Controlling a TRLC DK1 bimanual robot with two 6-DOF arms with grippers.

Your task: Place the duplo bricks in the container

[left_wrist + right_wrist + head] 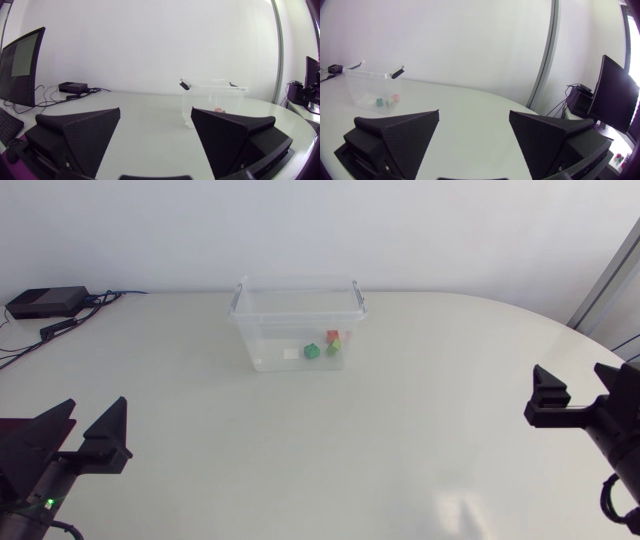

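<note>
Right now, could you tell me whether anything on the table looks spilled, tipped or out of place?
Nothing stands out. The clear plastic container stands upright on the white table, with the green brick and red brick lying inside it. The black left hand and right hand are open, away from it.

We see one obstacle on the counter (pixel 300 460): the container (pixel 268 340). Its walls block side entry and the top looks open, probably. Cables (pixel 62 326) clutter the far-left corner.

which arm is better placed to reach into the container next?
Left, marginally: the container sits slightly nearer the left gripper than the right gripper. Both are open, empty. Bricks are already inside; none shows loose on the table.
</note>
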